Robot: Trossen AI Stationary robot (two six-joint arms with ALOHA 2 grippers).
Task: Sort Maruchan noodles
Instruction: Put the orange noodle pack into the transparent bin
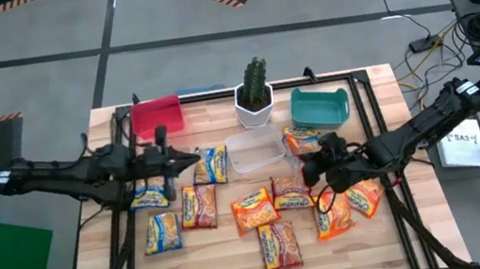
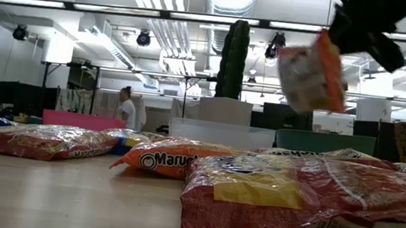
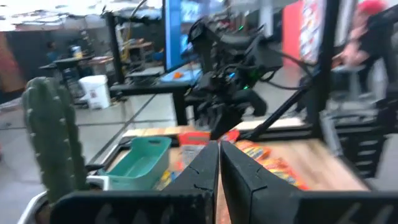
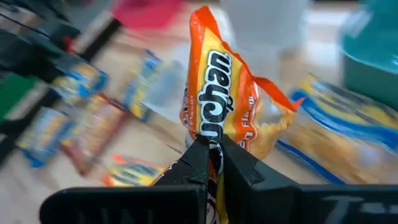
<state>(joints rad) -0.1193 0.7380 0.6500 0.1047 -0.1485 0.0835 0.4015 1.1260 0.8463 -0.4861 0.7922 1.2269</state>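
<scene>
Orange Maruchan packet [image 4: 227, 93] hangs clear of the table, pinched by one edge in the right gripper [image 4: 211, 148], fingers clamped on it, near the teal bin [image 1: 319, 106]. Left gripper [image 3: 219, 163] moves over the left part of the table, fingers together, holding nothing. Remaining packets [image 1: 264, 222] lie scattered on the table.

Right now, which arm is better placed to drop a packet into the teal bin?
Right. The right gripper is shut on an orange packet, lifted off the table, close to the teal bin. The left gripper is shut and empty, above the yellow-and-blue packets across the table.
</scene>
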